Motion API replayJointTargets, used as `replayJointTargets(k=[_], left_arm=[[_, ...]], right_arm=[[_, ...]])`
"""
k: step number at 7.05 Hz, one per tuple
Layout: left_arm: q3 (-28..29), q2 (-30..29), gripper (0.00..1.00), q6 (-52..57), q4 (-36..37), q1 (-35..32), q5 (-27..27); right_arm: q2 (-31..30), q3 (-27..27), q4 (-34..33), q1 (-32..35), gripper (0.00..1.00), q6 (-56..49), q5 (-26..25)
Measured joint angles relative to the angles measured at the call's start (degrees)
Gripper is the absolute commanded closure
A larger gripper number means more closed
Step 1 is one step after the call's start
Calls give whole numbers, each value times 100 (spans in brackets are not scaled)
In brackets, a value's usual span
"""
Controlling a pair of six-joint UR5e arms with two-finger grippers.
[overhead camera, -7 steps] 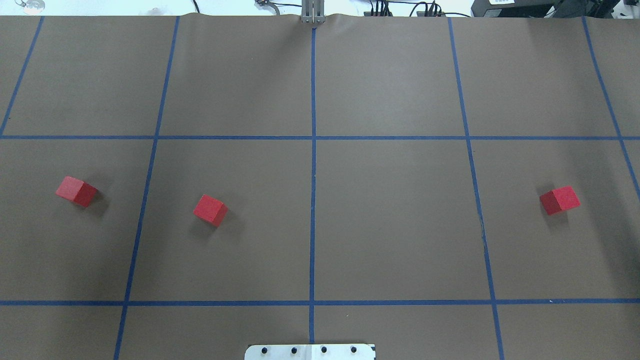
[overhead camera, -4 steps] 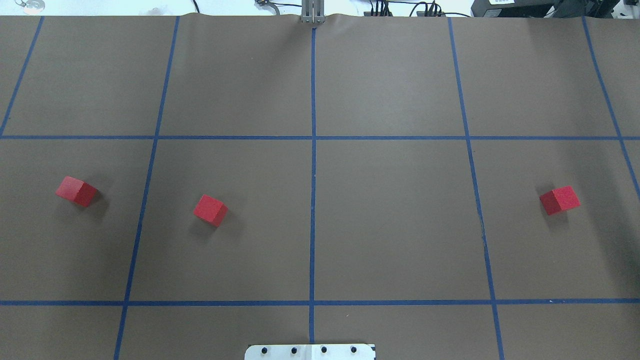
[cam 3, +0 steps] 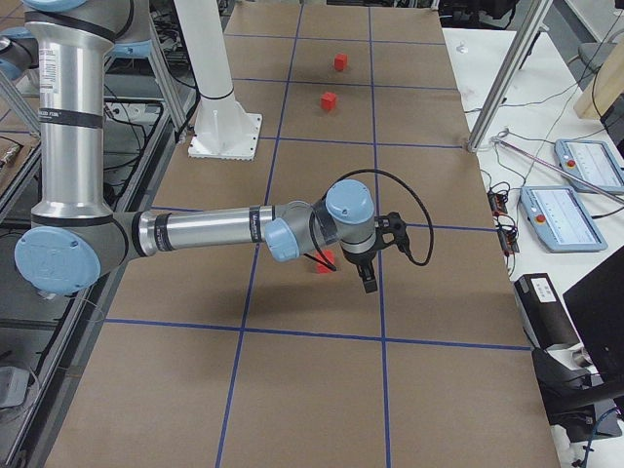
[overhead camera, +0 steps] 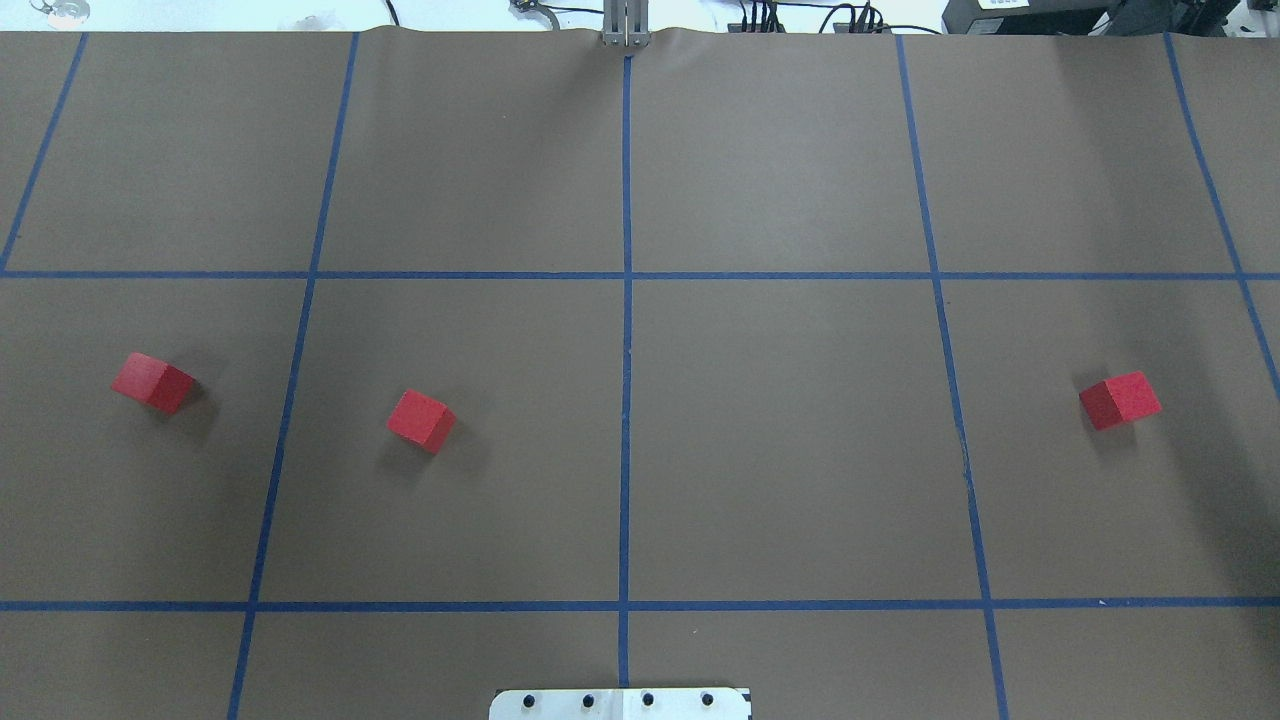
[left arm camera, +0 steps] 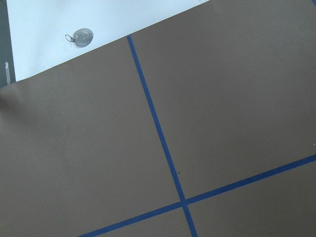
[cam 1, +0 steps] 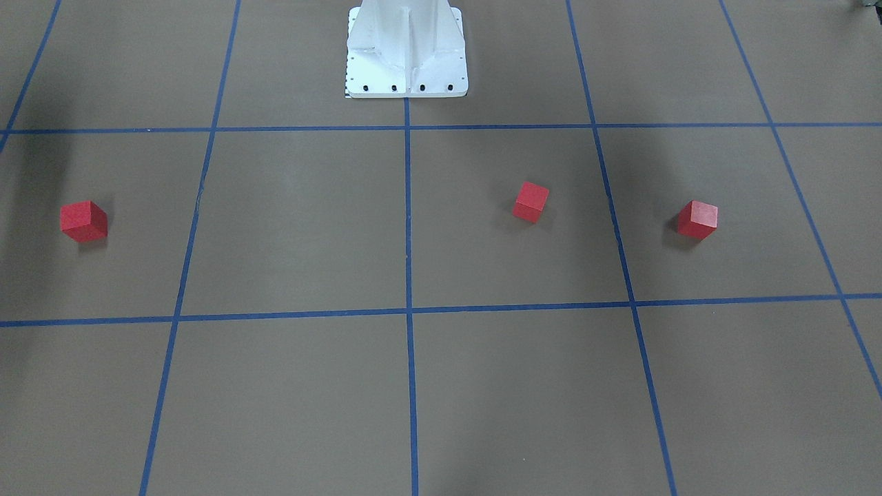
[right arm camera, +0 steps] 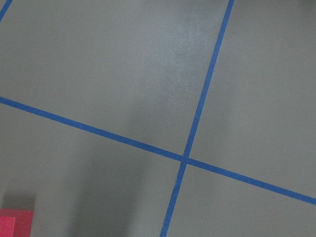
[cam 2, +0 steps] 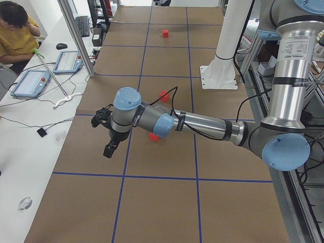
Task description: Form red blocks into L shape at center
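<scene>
Three red blocks lie apart on the brown floor: one at far left (overhead camera: 152, 382), one left of middle (overhead camera: 421, 420), one at far right (overhead camera: 1120, 400). The center is the blue tape line (overhead camera: 626, 440), with no block on it. In the front-facing view the blocks sit at the left (cam 1: 83, 221), right of middle (cam 1: 530, 201) and right (cam 1: 697, 219). My left gripper (cam 2: 108, 150) shows only in the exterior left view, hovering beside a block (cam 2: 153, 136). My right gripper (cam 3: 369, 283) shows in the exterior right view, near a block (cam 3: 325, 261), and at the top edge of the left view. I cannot tell whether either is open or shut.
The white robot base plate (overhead camera: 620, 703) stands at the near middle edge. An operator in yellow (cam 2: 15, 30) sits by control pendants (cam 2: 30, 83) beyond the far edge. Metal frame posts (cam 3: 507, 78) stand at the table's edges. A block's corner (right arm camera: 15, 223) shows in the right wrist view.
</scene>
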Motion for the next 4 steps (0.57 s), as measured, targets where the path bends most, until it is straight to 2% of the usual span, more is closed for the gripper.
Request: replayJointTargets(k=[2, 4], left_arm=[[41, 80, 0, 5, -170, 5, -452], [49, 99, 0, 6, -212, 6, -526]], right_arm=[[-29, 244, 9, -641, 1, 803, -320], [-133, 343, 368, -1225, 1, 1570, -779]])
